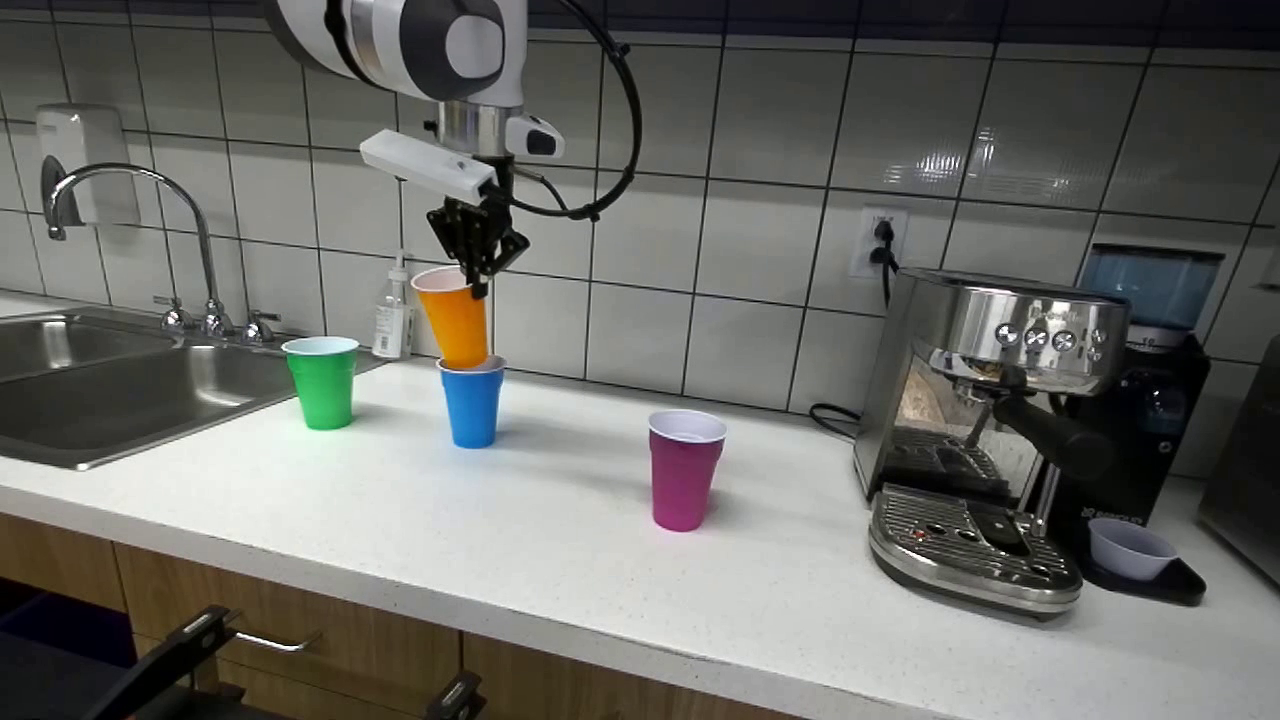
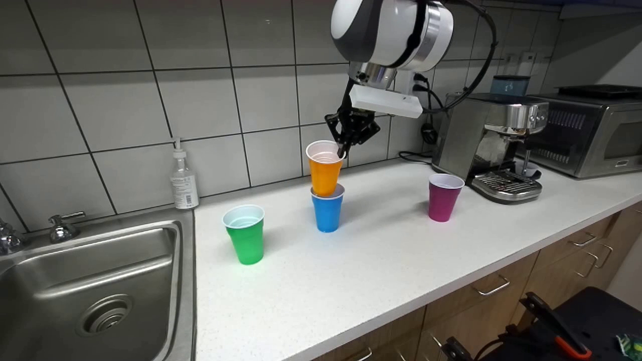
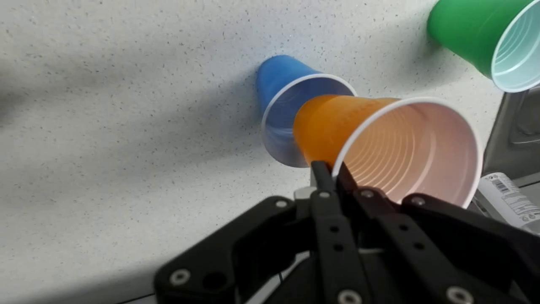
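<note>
A: Eyes on the gripper here — its 2 fingers are squeezed nearly flat together, barely any gap!
B: And there's a thin white rim in that gap: it has the orange cup, 1 finger inside the cup, 1 outside, plain as day in the wrist view.
A: So where's the cup itself? Held over the counter, base at the mouth of the blue cup, leaning slightly left in an exterior view!
B: Are they touching? I can't tell; the base overlaps the blue rim in both exterior views.
A: The blue cup stands upright, and over on the left, near it, we've got the green cup, upright as well.
B: Over on the right, well apart from that pair — the magenta cup, also upright, mouth up.
A: Farther right, the steel coffee machine, gleaming away; off on the left, the sink.
B: And on the far side, by the tiled wall and near that sink, stands the soap bottle, pump on top
</note>
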{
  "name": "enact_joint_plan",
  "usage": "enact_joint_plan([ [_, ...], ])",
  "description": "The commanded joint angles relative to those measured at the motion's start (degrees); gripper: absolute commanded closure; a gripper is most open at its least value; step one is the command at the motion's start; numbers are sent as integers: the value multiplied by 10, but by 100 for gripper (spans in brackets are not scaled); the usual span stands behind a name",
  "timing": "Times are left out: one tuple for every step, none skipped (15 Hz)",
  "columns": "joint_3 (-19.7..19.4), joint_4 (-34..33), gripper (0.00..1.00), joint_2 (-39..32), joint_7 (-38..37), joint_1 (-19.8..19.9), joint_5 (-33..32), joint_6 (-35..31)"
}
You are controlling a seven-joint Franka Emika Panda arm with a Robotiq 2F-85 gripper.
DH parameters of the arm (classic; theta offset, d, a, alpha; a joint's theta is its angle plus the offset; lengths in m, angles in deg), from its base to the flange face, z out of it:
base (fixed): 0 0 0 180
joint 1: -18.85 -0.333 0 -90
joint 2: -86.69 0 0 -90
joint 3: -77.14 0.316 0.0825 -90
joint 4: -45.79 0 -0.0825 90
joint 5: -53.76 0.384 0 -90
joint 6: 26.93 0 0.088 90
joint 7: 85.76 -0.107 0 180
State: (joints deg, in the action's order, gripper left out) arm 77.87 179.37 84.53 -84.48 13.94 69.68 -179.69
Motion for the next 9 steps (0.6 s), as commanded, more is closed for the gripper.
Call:
enact_joint_plan([
  [7, -20, 99, -22, -30, 9, -20, 1],
  [7, -21, 99, -26, -35, 9, -21, 1],
  [7, -23, 99, -30, -37, 9, -23, 3],
  [6, -24, 99, -35, -42, 9, -25, 1],
  [6, -25, 99, -39, -44, 9, -26, -1],
  [6, -26, 99, -43, -52, 9, -30, -4],
  [4, -27, 99, -47, -62, 8, -35, -9],
  [4, -29, 99, -51, -70, 8, -38, -10],
  [4, -31, 99, -54, -77, 8, -42, -11],
])
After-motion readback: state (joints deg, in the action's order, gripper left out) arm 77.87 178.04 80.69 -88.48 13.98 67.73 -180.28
